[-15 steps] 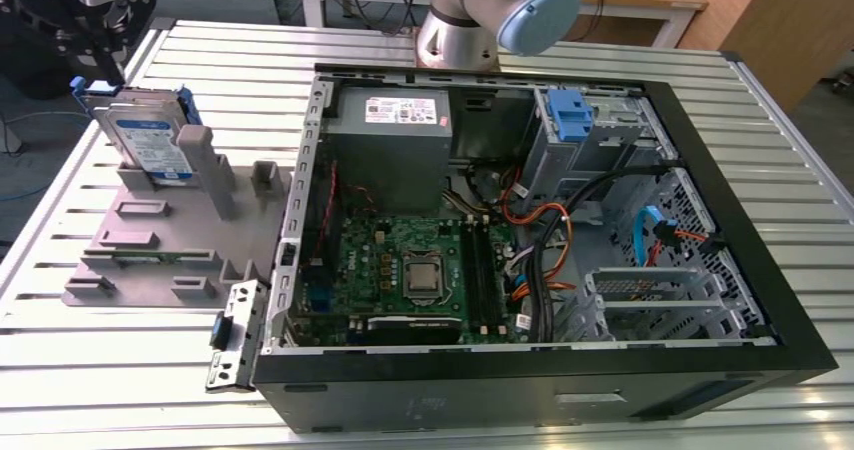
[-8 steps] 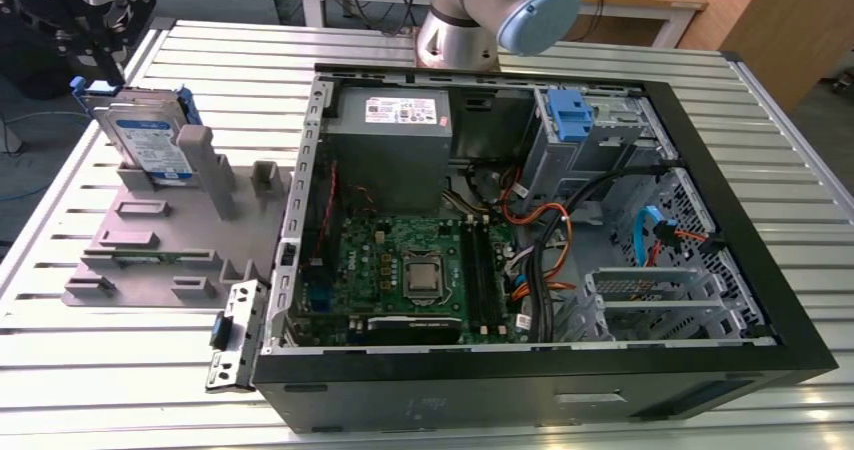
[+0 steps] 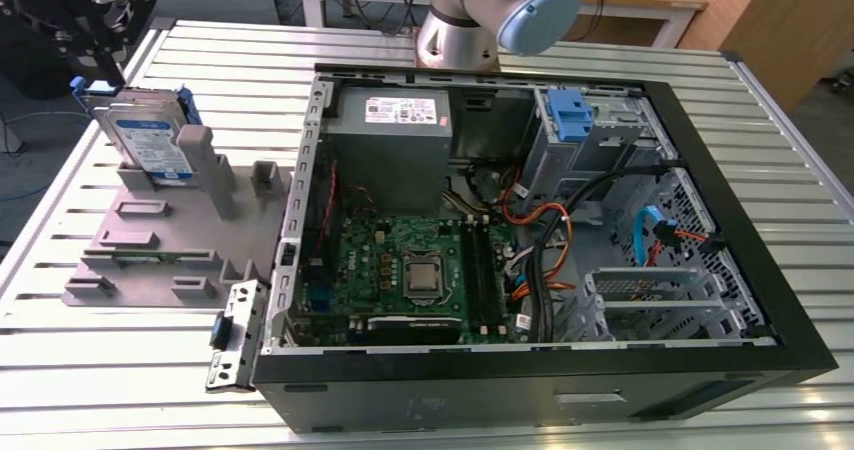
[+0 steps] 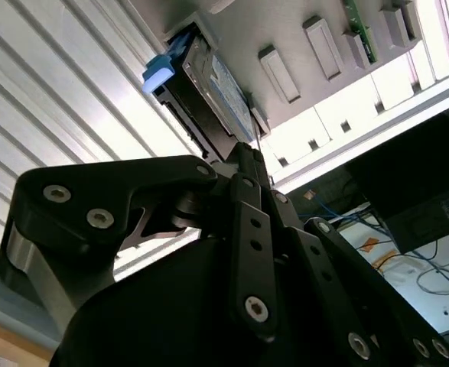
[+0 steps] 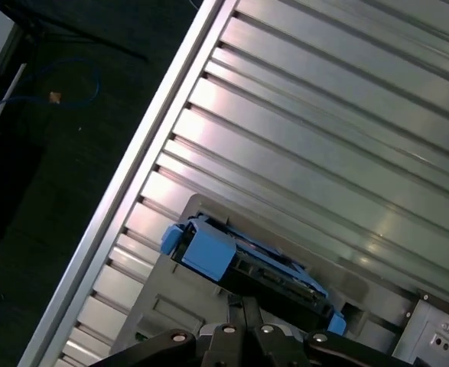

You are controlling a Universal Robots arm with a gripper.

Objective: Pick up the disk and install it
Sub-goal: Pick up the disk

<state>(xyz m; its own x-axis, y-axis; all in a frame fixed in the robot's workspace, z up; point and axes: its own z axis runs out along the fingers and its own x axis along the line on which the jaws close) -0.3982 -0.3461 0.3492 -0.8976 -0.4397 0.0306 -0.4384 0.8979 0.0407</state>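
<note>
The disk [image 3: 150,140] stands on edge in a grey fixture [image 3: 160,235] on the exterior view's left, outside the computer case; its blue-and-white label and blue carrier bracket show. My gripper [image 3: 110,70] hangs just above its top edge. In both wrist views the disk [image 4: 216,84] [image 5: 262,264] lies right beyond the tips of my gripper [image 4: 245,149] [image 5: 245,306]. The fingers stand together with nothing between them; whether the tips touch the disk I cannot tell.
The open computer case [image 3: 747,270] lies on the slatted metal table [image 3: 120,370], with the motherboard [image 3: 414,270], a grey power supply [image 3: 390,120] and a metal bay with a blue latch [image 3: 571,115] inside. A loose bracket [image 3: 230,335] leans at the case's near corner.
</note>
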